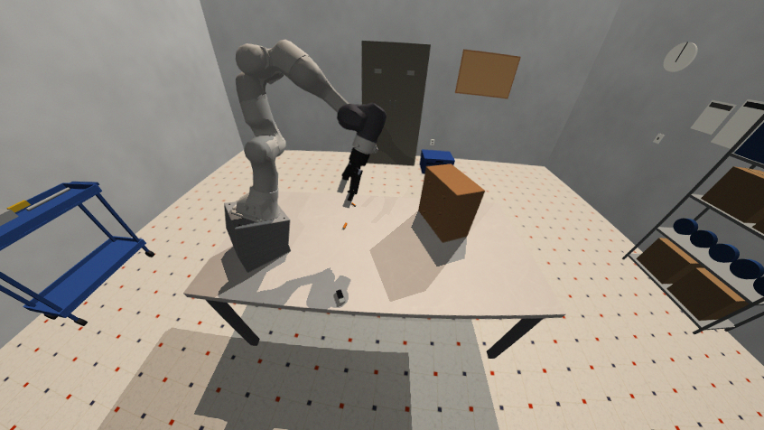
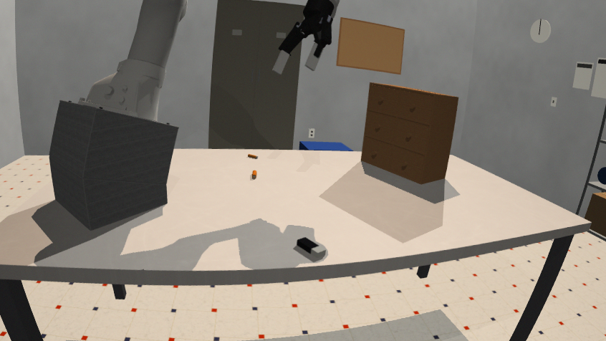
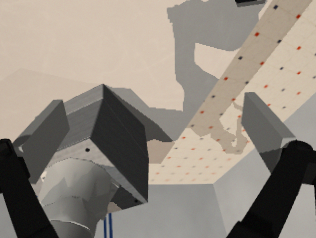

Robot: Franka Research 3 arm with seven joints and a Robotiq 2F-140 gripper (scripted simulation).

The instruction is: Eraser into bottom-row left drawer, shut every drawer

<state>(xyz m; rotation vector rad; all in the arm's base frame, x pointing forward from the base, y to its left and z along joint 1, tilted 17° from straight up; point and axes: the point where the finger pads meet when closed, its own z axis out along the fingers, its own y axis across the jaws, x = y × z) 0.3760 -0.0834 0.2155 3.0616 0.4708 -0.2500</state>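
The eraser (image 1: 340,297) (image 2: 311,248), black with a light grey end, lies on the table near its front edge; a dark piece, apparently the eraser (image 3: 248,0), shows at the top of the wrist view. The brown chest (image 1: 454,205) (image 2: 438,140) stands upright at the table's right, its knobbed front facing the left front. All its drawers look shut. The left drawer of the bottom row (image 2: 381,158) has one small knob. My gripper (image 1: 345,194) (image 2: 294,68) (image 3: 153,111) is open and empty, high above the table, left of the chest and far behind the eraser.
Two small orange-brown objects lie on the table's back half, one nearer (image 1: 344,225) (image 2: 253,174) and one farther back (image 1: 353,204) (image 2: 252,156). The dark robot base block (image 1: 261,240) (image 2: 122,169) (image 3: 120,130) stands at the table's left. The chest's shadow falls in front of it.
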